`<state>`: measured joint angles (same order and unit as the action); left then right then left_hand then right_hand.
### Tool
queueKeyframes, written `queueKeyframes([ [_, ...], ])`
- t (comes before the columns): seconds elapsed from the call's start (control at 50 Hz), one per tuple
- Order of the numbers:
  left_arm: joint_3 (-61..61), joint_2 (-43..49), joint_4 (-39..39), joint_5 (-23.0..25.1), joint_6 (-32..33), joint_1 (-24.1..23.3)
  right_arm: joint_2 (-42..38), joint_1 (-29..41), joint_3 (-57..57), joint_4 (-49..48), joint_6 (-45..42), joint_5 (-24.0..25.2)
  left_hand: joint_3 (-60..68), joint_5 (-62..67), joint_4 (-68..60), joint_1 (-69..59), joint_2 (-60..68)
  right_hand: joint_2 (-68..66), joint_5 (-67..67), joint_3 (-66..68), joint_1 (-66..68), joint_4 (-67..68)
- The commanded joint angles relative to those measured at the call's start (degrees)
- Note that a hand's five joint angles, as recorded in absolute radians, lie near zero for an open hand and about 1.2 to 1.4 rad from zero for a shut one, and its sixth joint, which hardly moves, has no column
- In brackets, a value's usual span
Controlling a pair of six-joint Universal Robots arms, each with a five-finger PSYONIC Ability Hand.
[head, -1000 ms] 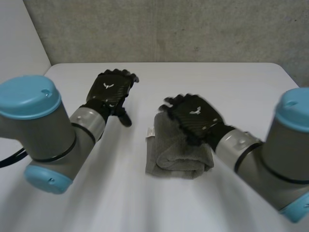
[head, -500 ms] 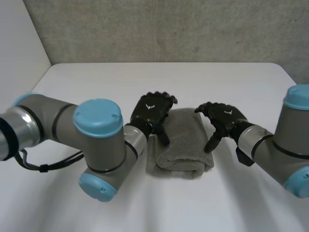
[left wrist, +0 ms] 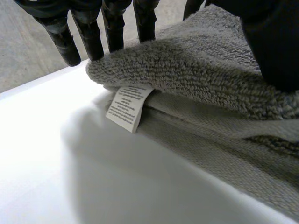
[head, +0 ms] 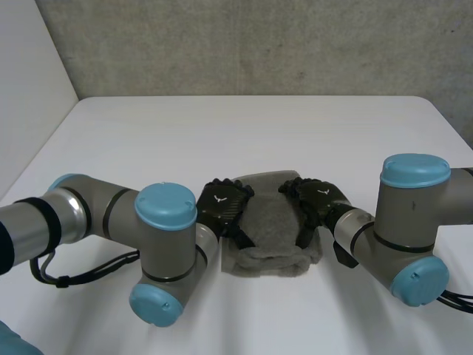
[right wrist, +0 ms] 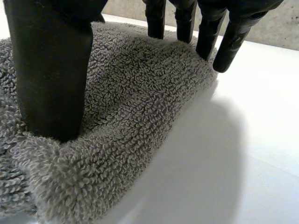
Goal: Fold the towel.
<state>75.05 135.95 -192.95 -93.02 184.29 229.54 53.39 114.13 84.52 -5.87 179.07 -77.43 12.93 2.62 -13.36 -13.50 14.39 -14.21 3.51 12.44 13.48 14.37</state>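
head view: the grey towel [head: 272,235] lies folded on the white table [head: 236,133], between the two hands. the left hand [head: 222,208] is at one side edge of the towel and the right hand [head: 314,201] is at the opposite side edge. both touch the cloth with fingers pointing down onto it.

left wrist view: the left hand [left wrist: 88,28] has its fingers straight and a little spread. the fingertips stand at the rounded edge of the towel [left wrist: 210,70], and the thumb presses on the top of the cloth beside them. it does not pinch the towel. a small white label [left wrist: 126,107] hangs from the towel edge just under the fingertips, over the table [left wrist: 46,163].

right wrist view: the right hand [right wrist: 51,70] is also spread. its thumb pushes down into the soft top of the towel [right wrist: 140,107] and makes a dent. the straight fingers [right wrist: 205,32] touch the far edge of the cloth, near the bare table [right wrist: 261,116].
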Motion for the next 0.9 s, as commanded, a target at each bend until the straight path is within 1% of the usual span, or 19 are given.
queueKeyframes([
  [0.02, 0.88, -3.59, 0.29, -0.14, -0.33, 0.56, 3.04, -0.05, 0.11, 0.33, -0.30, -0.26, -2.93, -1.56, 3.36, 2.44, -3.33, 4.21, -3.51, -2.44, -3.48, -4.37],
  [0.06, 2.11, -7.26, 0.38, -0.23, -0.50, 0.65, 7.15, -0.31, 0.81, 0.59, -0.39, -0.18, -2.93, -1.56, 3.36, 2.44, -3.33, 4.21, -3.51, -2.44, -3.48, -4.37],
  [0.08, 2.11, -7.28, 0.38, -0.23, -0.51, 0.65, 7.17, -0.31, 0.82, 0.59, -0.39, -0.17, -2.93, -1.56, 3.36, 2.44, -3.33, 4.21, -3.51, -2.44, -3.48, -4.37],
  [0.12, 2.82, -9.56, 0.38, -0.23, -0.68, 0.83, 12.07, -0.92, 1.08, 0.77, -0.30, -0.26, -2.93, -1.56, 3.36, 2.44, -3.33, 4.21, -3.51, -2.44, -3.48, -4.37],
  [0.14, 3.60, -12.00, 0.47, -0.23, -1.12, 1.17, 12.09, -0.93, 1.08, 0.77, -0.30, -0.26, -2.93, -1.56, 3.36, 2.44, -3.33, 4.21, -3.51, -2.44, -3.48, -4.37],
  [0.16, 4.39, -14.72, 0.55, -0.23, -1.73, 1.61, 14.53, -1.36, 0.82, 1.03, -0.30, -0.44, -2.93, -1.56, 3.36, 2.44, -3.33, 4.21, -3.51, -2.44, -3.48, -4.37],
  [0.18, 4.40, -14.75, 0.55, -0.23, -1.74, 1.62, 14.55, -1.37, 0.82, 1.03, -0.30, -0.44, -2.93, -1.56, 3.36, 2.44, -3.33, 4.21, -3.51, -2.44, -3.48, -4.37],
  [0.22, 5.36, -20.17, 1.34, -0.23, -3.57, 2.93, 19.19, -2.59, -0.23, 1.99, -0.30, -2.36, -2.93, -1.56, 3.36, 2.44, -3.33, 4.21, -3.51, -2.44, -3.48, -4.37],
  [0.24, 5.37, -20.20, 1.35, -0.23, -3.58, 2.94, 19.21, -2.60, -0.24, 2.00, -0.30, -2.37, -2.93, -1.56, 3.36, 2.44, -3.33, 4.21, -3.51, -2.44, -3.48, -4.37],
  [0.26, 5.54, -22.55, 2.30, -0.23, -4.45, 3.89, 21.04, -2.86, -1.19, 2.61, -0.30, -4.11, -2.93, -1.56, 3.36, 2.44, -3.33, 4.21, -3.51, -2.44, -3.48, -4.37],
  [0.28, 5.54, -22.57, 2.31, -0.23, -4.46, 3.90, 22.53, -2.95, -2.68, 3.48, -0.30, -6.04, -2.93, -1.56, 3.36, 2.44, -3.33, 4.21, -3.51, -2.44, -3.48, -4.37],
  [0.3, 5.46, -24.66, 3.97, -0.32, -5.07, 5.03, 22.55, -2.95, -2.70, 3.49, -0.30, -6.06, -2.93, -1.56, 3.36, 2.44, -3.33, 4.21, -3.51, -2.44, -3.48, -4.37],
  [0.32, 5.19, -26.60, 5.81, -0.58, -5.42, 6.44, 23.59, -2.95, -4.00, 4.45, -0.39, -8.06, -2.93, -1.56, 3.36, 2.44, -3.33, 4.21, -3.51, -2.44, -3.48, -4.37],
  [0.34, 5.19, -26.61, 5.83, -0.58, -5.43, 6.45, 23.60, -2.95, -4.02, 4.46, -0.39, -8.08, -2.93, -1.56, 3.36, 2.44, -3.33, 4.21, -3.51, -2.44, -3.48, -4.37],
  [0.38, 4.66, -29.59, 9.33, -0.67, -5.52, 9.51, 25.09, -3.03, -5.42, 5.77, -0.39, -11.06, -2.93, -1.56, 3.36, 2.44, -3.33, 4.21, -3.51, -2.44, -3.48, -4.37],
  [0.48, 3.88, -31.18, 13.02, -0.85, -5.52, 12.51, 25.71, -3.03, -4.81, 6.04, -0.74, -12.83, -2.93, -1.56, 3.36, 2.44, -3.33, 4.21, -3.51, -2.44, -3.48, -4.37],
  [0.58, 3.52, -31.71, 16.02, -0.93, -6.57, 13.48, 25.45, -3.12, -4.28, 6.39, -3.10, -13.18, -2.93, -1.56, 3.36, 2.44, -3.33, 4.21, -3.51, -2.44, -3.48, -4.37],
  [0.7, 3.43, -32.76, 16.55, -0.93, -7.01, 14.89, 26.06, -4.70, -4.54, 6.39, -3.90, -13.27, -2.93, -1.56, 3.36, 2.44, -3.33, 4.21, -3.51, -2.44, -3.48, -4.37],
  [0.9, 3.96, -34.35, 16.46, -0.85, -7.10, 14.98, 27.21, -5.58, -4.19, 6.39, -3.99, -12.57, -2.93, -1.56, 3.36, 2.44, -3.33, 4.21, -3.51, -2.44, -3.48, -4.37],
])
